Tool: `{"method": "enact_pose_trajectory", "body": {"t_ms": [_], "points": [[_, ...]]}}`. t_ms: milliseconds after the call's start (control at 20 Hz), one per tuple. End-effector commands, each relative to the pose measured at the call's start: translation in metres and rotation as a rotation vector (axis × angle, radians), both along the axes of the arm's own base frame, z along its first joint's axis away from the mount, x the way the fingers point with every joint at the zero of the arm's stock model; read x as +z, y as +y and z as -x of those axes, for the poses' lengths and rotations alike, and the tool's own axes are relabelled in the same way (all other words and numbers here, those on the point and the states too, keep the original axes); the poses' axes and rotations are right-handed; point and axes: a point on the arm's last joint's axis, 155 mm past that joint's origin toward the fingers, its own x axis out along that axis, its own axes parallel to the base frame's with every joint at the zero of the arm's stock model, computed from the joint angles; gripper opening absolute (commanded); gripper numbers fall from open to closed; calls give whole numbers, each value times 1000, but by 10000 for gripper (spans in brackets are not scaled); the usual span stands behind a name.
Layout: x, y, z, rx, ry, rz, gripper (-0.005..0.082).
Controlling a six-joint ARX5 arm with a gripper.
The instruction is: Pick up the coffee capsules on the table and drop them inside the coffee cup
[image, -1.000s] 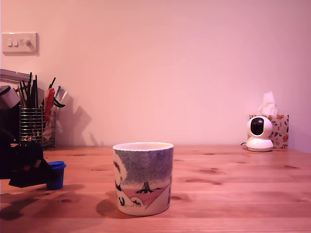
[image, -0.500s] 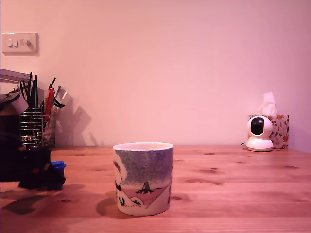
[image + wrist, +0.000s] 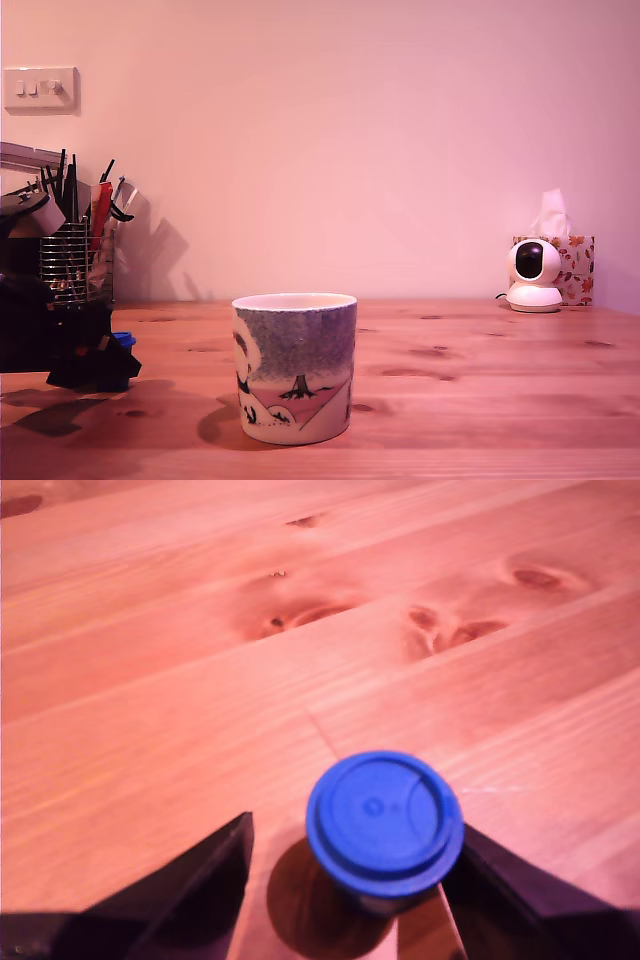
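The blue coffee capsule [image 3: 385, 820] stands on the wooden table [image 3: 200, 680], flanged rim up. My gripper [image 3: 355, 825] is open, with one black finger [image 3: 200, 880] on each side of it. One finger stands a gap away and the other is at the capsule's edge. In the exterior view my gripper [image 3: 95, 365] is low at the far left and hides most of the blue capsule [image 3: 123, 340]. The coffee cup [image 3: 295, 365] stands near the table's front centre, well to the exterior view's right of my gripper. No brown capsule shows.
A wire pen holder [image 3: 75, 260] full of pens stands behind my arm at the exterior view's left. A white camera [image 3: 535, 275] and a tissue box [image 3: 575, 265] sit at the back right by the wall.
My gripper has slid toward the exterior view's right and come around the blue capsule, which now shows only as a sliver of rim.
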Motion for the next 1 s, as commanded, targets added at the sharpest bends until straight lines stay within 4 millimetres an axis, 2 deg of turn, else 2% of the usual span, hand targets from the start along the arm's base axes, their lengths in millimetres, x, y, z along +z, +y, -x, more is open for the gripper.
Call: {"method": "enact_pose_trajectory", "body": {"t_ms": [0, 200, 500, 950], "points": [[-1, 0, -2, -1, -2, -1, 513], [-1, 0, -2, -2, -1, -1, 501], [-1, -2, -1, -16, 1, 6, 197], [4, -8, 0, -41, -12, 28, 108]]}}
